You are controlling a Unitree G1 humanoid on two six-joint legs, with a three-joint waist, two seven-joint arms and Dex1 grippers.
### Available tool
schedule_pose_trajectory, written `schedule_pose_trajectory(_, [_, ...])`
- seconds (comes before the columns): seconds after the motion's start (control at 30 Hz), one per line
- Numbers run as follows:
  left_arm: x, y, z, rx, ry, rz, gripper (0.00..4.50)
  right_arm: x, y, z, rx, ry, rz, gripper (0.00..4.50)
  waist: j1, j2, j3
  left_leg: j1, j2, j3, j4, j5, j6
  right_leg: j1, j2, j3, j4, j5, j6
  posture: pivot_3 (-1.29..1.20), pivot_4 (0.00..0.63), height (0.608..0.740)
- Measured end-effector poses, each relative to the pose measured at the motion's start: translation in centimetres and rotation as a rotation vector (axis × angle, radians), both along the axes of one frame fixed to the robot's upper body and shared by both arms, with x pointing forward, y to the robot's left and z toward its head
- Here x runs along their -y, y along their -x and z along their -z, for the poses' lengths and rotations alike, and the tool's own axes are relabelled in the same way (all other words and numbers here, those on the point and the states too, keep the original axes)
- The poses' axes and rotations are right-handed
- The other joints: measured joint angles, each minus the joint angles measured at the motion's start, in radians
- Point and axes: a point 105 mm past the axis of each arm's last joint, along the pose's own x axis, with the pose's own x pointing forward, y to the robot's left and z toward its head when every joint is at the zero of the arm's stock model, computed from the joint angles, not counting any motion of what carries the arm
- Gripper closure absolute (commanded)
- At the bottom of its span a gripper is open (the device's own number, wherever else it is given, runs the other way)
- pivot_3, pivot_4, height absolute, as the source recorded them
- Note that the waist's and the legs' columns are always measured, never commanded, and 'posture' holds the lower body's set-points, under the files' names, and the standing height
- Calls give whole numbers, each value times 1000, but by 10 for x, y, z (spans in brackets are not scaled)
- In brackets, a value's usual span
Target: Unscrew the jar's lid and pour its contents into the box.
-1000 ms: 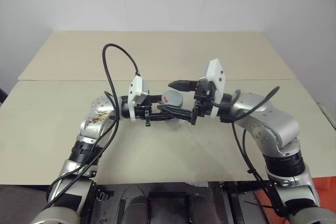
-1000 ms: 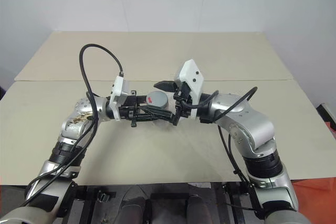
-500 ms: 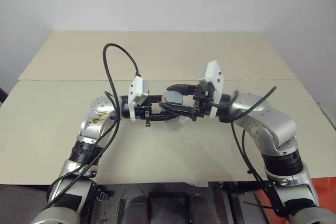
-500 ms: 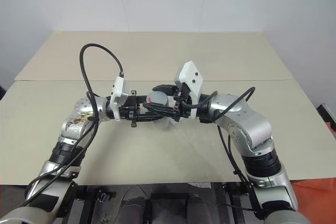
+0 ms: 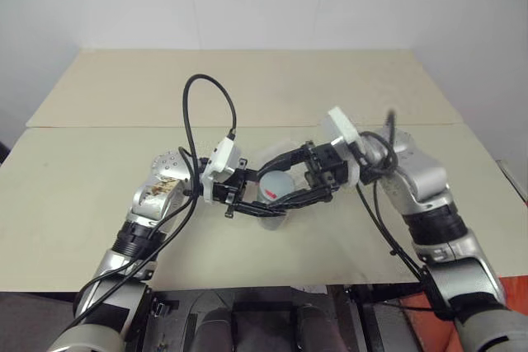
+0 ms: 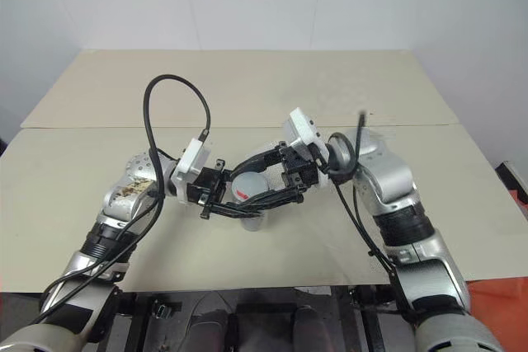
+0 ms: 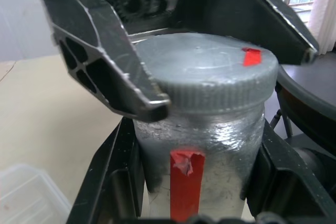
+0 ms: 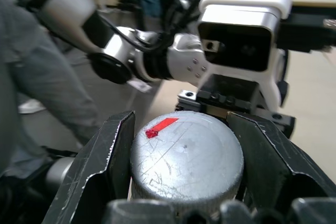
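Observation:
My left gripper is shut on the body of the jar, a clear jar whose label has a red stripe. The jar hangs tilted a little above the table. The grey lid, marked with a bit of red tape, sits on the jar. My right gripper comes from the other side and is shut on the lid, one finger on each side of its rim. The clear box lies on the table just under the jar, and its corner shows in the left wrist view. The contents are hidden.
The beige table stretches around both arms, with a second board behind it up to the white wall. A black cable loops above my left wrist. A person in grey clothing shows at the side of the right wrist view.
My right gripper, open around the lid a second ago, has shut on it. Both wrists have turned and the right elbow has swung, so the jar now sits tilted and nearer to me.

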Motion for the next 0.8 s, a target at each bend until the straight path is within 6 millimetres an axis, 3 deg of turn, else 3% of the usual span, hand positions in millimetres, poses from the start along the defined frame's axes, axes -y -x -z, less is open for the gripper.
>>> schedule_pose_trajectory(0.03, [-1,-1,0,-1,-1,-9,2470,-1,-3,0,4,3,-10,1754,0,0,0,0,0,0,0,0,0,0,0,0,0,0,0,0,150,740])
schedule_pose_trajectory(0.2, [0,-3,-3,15,17,-39,2470,-6,-11,6,19,17,7,164,6,0,0,-1,0,0,1,0,0,0,-1,-1,1,0,0,0,150,740])
schedule_pose_trajectory(0.23, [0,-3,-4,19,19,-44,2470,-6,-11,6,20,17,18,32,7,0,0,-1,0,0,1,0,0,0,-1,-1,2,0,0,0,150,740])
schedule_pose_trajectory(0.4, [-16,-7,-3,32,16,-138,2470,12,-7,7,35,-31,142,32,7,1,0,-2,0,-1,1,0,0,-1,-1,-1,2,0,0,0,150,740])
schedule_pose_trajectory(0.57, [-27,-15,-8,37,41,-240,2470,27,8,-12,88,-132,278,32,6,1,0,-1,0,-2,1,0,0,0,-1,-2,1,0,0,0,150,740])
schedule_pose_trajectory(0.8, [-20,-24,-6,28,67,-318,2470,12,9,-23,79,-180,508,32,1,1,0,-1,0,-1,1,0,0,0,-1,-1,1,0,0,0,150,740])
